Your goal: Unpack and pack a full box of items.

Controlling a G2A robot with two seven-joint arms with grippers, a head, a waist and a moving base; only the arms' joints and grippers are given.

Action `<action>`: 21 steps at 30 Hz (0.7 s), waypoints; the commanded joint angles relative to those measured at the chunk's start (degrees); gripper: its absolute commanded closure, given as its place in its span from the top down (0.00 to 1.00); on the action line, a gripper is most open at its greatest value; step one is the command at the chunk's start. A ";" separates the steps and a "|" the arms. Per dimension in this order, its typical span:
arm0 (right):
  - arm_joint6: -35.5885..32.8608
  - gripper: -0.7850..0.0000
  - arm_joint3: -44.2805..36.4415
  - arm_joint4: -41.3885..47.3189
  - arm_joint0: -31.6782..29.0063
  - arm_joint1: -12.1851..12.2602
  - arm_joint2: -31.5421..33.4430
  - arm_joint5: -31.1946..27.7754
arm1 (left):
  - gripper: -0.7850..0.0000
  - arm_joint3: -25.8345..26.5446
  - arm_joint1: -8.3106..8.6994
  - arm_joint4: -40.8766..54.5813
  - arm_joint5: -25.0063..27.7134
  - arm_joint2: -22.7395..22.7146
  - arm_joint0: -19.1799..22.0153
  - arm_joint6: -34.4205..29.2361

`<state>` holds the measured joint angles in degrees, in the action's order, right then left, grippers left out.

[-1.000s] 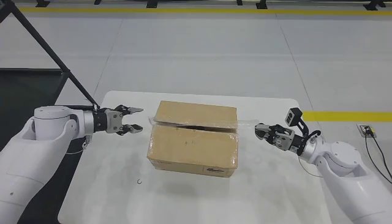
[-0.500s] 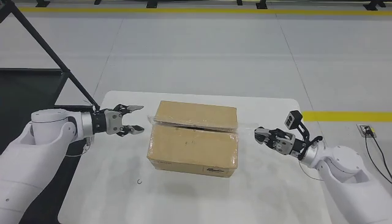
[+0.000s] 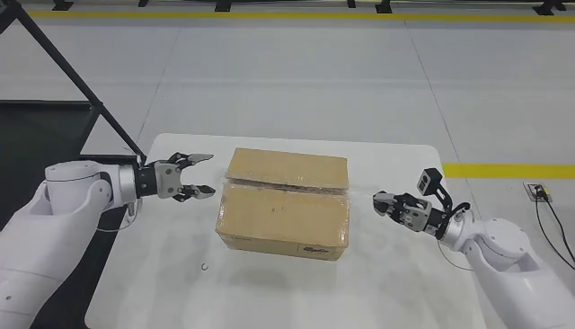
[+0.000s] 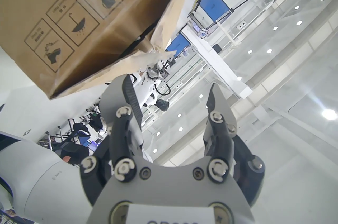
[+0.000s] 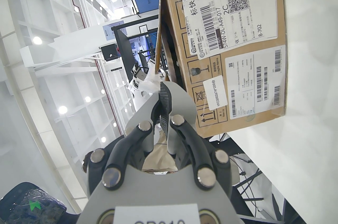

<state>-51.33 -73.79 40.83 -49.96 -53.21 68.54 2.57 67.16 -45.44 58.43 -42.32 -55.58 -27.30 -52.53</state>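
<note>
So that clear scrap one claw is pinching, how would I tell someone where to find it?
Find the white table with the brown box in its middle. Beside the box's labelled end, the right gripper is shut on a scrap of tape. It is the one clear, crinkled thing there; its neighbours are brown cardboard and grey metal.

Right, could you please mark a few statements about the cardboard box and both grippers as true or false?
The brown cardboard box stands on the white table. True.
The left gripper is shut. False: it is open, beside the box, not touching it.
The right gripper is shut on a crumpled clear tape strip. True.
The box's top flaps stand upright. False: they lie nearly flat, a narrow dark gap between them.
</note>
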 commanded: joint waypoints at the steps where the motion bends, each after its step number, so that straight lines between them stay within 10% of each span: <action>1: -0.20 0.47 0.22 -0.11 0.15 -0.10 -0.02 0.08 | 0.72 0.18 -0.02 -0.02 -0.12 -0.16 -0.22 0.10; 3: -0.32 0.81 0.38 -0.10 0.24 -0.20 -0.01 0.24 | 0.71 0.31 -0.04 -0.05 -0.22 -0.31 -0.39 0.15; 5: -0.39 0.94 0.43 -0.17 0.32 -0.29 0.04 0.32 | 0.72 0.36 -0.06 0.01 -0.34 -0.48 -0.53 0.16; 21: -0.98 0.99 -1.84 -0.86 -1.25 -0.59 2.13 -3.42 | 0.69 1.26 -0.38 -0.51 -0.24 -1.22 -1.18 -0.29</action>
<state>-52.19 -75.39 40.01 -50.96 -53.80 70.47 -0.27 68.41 -45.83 57.95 -42.76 -56.65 -28.46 -52.67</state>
